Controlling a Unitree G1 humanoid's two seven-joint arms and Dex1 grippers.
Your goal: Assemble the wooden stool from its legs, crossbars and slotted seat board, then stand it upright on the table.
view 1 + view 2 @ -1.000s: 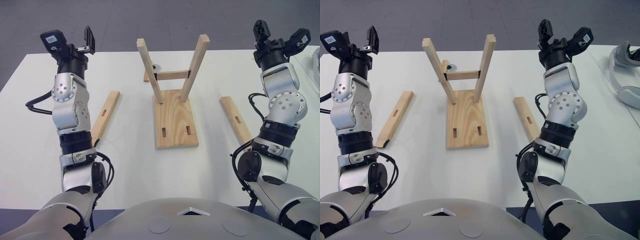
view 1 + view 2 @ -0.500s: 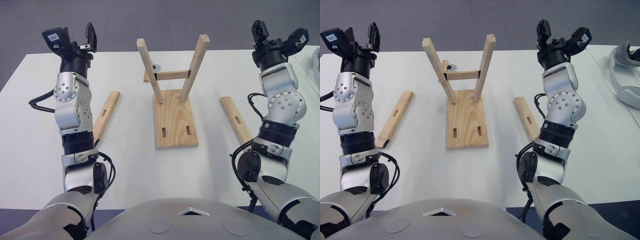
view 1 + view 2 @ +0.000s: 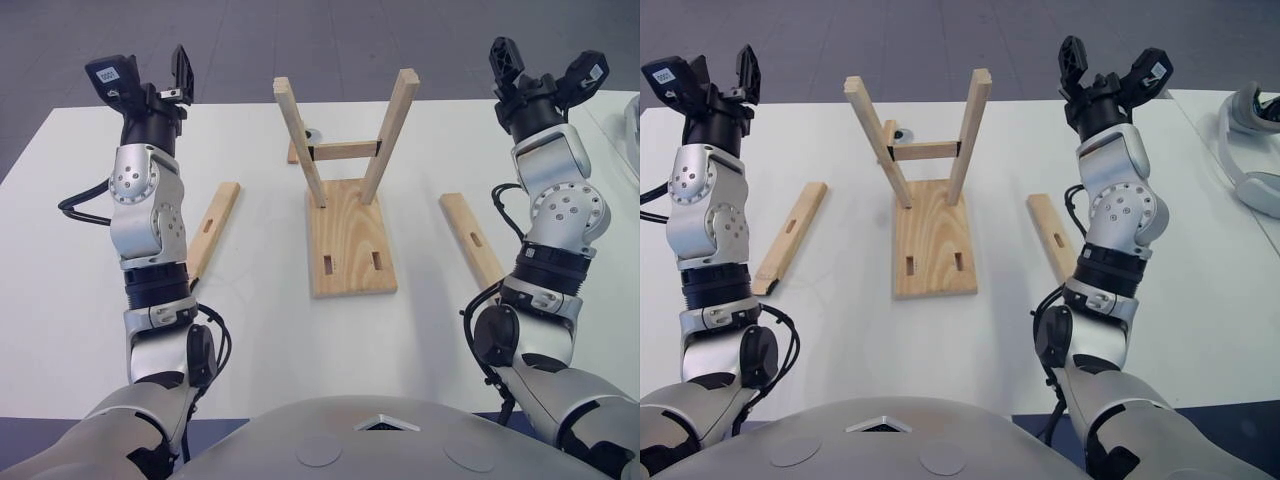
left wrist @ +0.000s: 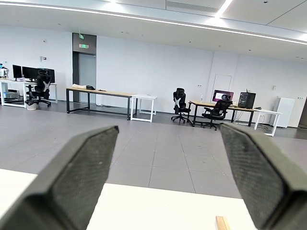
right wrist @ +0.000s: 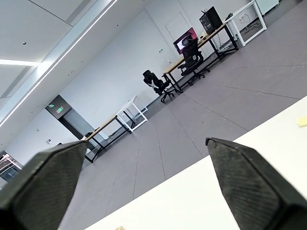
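Observation:
The slotted seat board (image 3: pixel 349 236) lies flat mid-table with two legs (image 3: pixel 300 140) standing in its far slots, joined by a short crossbar (image 3: pixel 346 151). One loose leg (image 3: pixel 210 228) lies to its left, another loose leg (image 3: pixel 472 240) to its right. My left gripper (image 3: pixel 147 73) is raised high over the table's far left, open and empty, its dark pads (image 4: pixel 76 177) wide apart. My right gripper (image 3: pixel 547 68) is raised over the far right, also open and empty, with pads (image 5: pixel 249 184) spread.
A small round metal part (image 3: pixel 315 137) rests behind the standing legs, beside another wooden piece (image 3: pixel 294 152). A white headset (image 3: pixel 1252 135) lies at the table's right edge. The white table (image 3: pixel 260 330) has free room in front of the seat board.
My right gripper has swung slightly left. My left gripper shifted a little to the right from one second ago. The wooden parts have not moved.

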